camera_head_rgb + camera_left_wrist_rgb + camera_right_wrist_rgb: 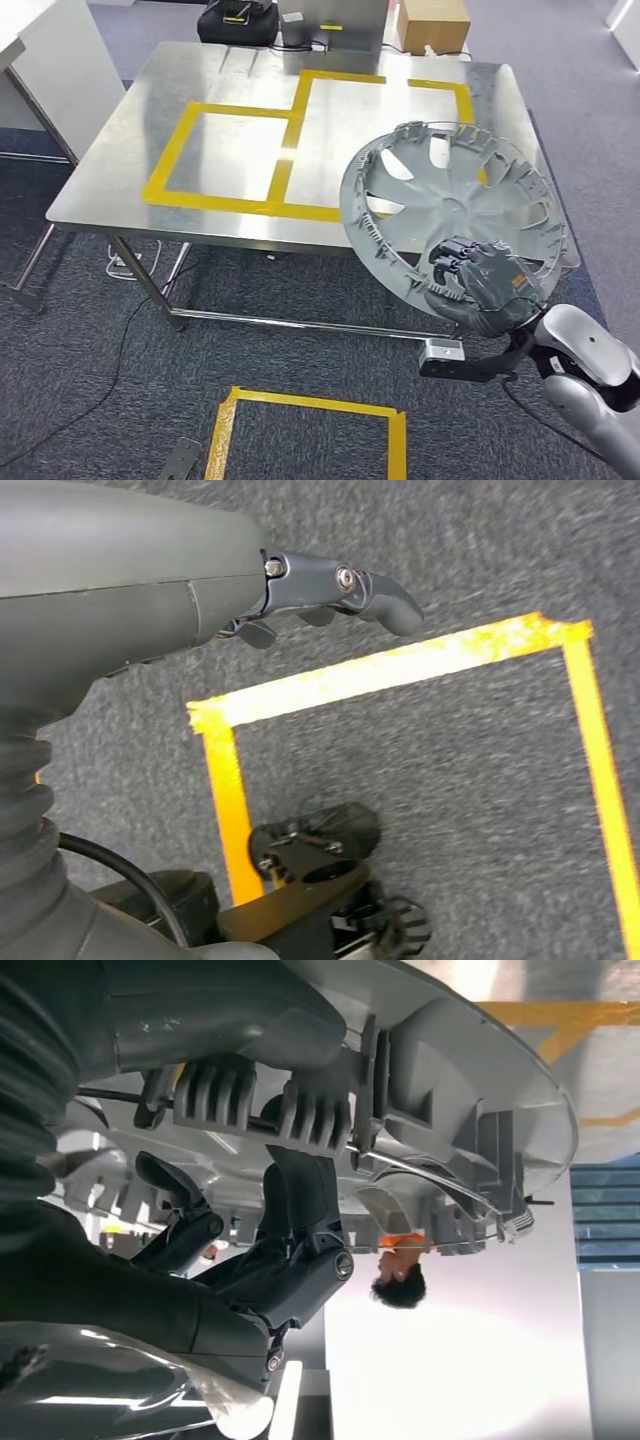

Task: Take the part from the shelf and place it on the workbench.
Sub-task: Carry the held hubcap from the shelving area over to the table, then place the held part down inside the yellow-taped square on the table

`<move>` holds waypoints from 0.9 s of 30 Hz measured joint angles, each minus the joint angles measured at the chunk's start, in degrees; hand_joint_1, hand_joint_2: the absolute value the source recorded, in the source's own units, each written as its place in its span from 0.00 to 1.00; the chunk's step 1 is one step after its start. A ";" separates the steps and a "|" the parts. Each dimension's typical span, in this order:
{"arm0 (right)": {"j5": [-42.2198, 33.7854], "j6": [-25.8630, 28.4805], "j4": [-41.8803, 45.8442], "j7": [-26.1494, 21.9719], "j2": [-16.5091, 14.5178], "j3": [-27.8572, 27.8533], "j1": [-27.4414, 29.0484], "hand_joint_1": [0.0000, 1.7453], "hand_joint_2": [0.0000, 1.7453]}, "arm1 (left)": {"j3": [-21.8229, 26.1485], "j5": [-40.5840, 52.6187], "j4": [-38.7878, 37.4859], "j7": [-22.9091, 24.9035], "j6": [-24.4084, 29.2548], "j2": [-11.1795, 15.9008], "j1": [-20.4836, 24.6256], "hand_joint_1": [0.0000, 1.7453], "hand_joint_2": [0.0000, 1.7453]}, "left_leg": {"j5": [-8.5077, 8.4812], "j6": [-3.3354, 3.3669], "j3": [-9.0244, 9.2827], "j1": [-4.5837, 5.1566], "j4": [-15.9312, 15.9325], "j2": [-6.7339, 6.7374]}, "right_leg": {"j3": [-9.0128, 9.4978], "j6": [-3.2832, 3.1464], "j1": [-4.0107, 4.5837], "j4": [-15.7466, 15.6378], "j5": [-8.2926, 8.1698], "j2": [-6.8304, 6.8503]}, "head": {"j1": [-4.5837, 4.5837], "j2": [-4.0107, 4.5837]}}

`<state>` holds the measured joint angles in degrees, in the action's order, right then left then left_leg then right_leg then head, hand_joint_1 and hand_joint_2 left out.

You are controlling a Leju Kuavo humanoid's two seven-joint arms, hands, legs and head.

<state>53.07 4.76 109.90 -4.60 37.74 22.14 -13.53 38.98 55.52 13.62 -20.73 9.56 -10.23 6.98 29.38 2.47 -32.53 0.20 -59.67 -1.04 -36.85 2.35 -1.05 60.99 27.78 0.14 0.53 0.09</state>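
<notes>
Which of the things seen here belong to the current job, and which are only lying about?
Belong to the job:
- wheel cover, held over the table's near right corner
- right hand, gripping its rim
- steel workbench with yellow tape squares

Lying about:
- cardboard box
- black bag
- floor tape square
- left hand, holding nothing

Grey carpet [68, 330]; yellow floor tape [309, 405]; cardboard box [433, 22] behind.
</notes>
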 joint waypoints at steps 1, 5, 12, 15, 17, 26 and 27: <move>0.02 -0.03 -0.10 -0.01 -0.08 0.14 -0.04 1.00 1.00 | -0.01 0.01 0.00 0.01 -0.04 -0.04 0.02 0.00 1.00 | 0.20 -0.27 0.06 0.00 0.11 -0.03 | 0.33 -0.28 0.21 -1.44 -0.80 0.06 | -0.11 0.00; 0.13 -0.07 -0.33 0.03 -0.32 0.37 -0.38 1.00 1.00 | -0.03 0.04 0.00 0.02 -0.16 -0.04 0.04 0.00 1.00 | 0.98 -1.60 0.46 0.12 -0.68 0.08 | 1.79 -1.16 0.06 -2.72 -0.48 0.08 | -0.37 0.00; 0.67 -0.57 -1.54 0.01 -1.77 1.81 -1.22 1.00 1.00 | -0.05 0.07 0.00 0.16 -0.21 0.07 0.07 0.00 1.00 | 2.33 -3.03 -8.37 -0.52 -12.40 0.34 | 5.32 -1.73 -0.23 -3.00 1.92 -0.10 | -0.63 0.00; 0.79 -0.74 -2.09 0.02 -2.13 2.45 -1.33 1.00 1.00 | -0.05 0.13 -0.01 0.17 -0.25 0.08 0.10 0.00 1.00 | -4.05 -2.49 -6.20 -0.28 -3.42 0.42 | 7.27 -1.09 -0.25 -3.18 3.40 -0.08 | -0.61 0.00; 0.91 -0.87 -2.41 0.03 -2.45 2.86 -1.48 1.00 1.00 | -0.08 0.18 -0.02 0.18 -0.33 0.09 0.09 0.00 1.00 | -4.26 -1.79 -5.52 0.12 -1.16 0.53 | 7.59 -0.34 -0.25 -3.45 3.92 -0.05 | -0.62 0.00; 1.59 -2.15 -4.66 0.19 -3.78 4.51 -3.36 1.00 1.00 | -0.56 0.64 -0.02 0.64 -0.33 -0.21 0.34 0.00 1.00 | -2.81 0.30 -3.18 -0.03 0.62 0.37 | -3.24 1.01 -0.33 12.37 8.62 -0.08 | 0.06 0.00; 1.76 -2.48 -5.20 0.28 -4.12 4.92 -3.81 1.00 1.00 | -0.63 0.77 -0.02 0.86 -0.28 -0.25 0.31 0.00 1.00 | -2.44 0.26 -2.77 -0.05 0.57 0.33 | -3.69 1.06 -0.36 11.38 6.55 -0.07 | 0.06 0.00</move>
<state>54.83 2.28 104.70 -4.32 33.62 27.05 -17.34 38.34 56.29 13.60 -19.87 9.28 -10.48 7.29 26.93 2.72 -35.29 0.15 -59.10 -0.71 -40.54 3.41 -1.41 72.36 34.33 0.07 0.59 0.09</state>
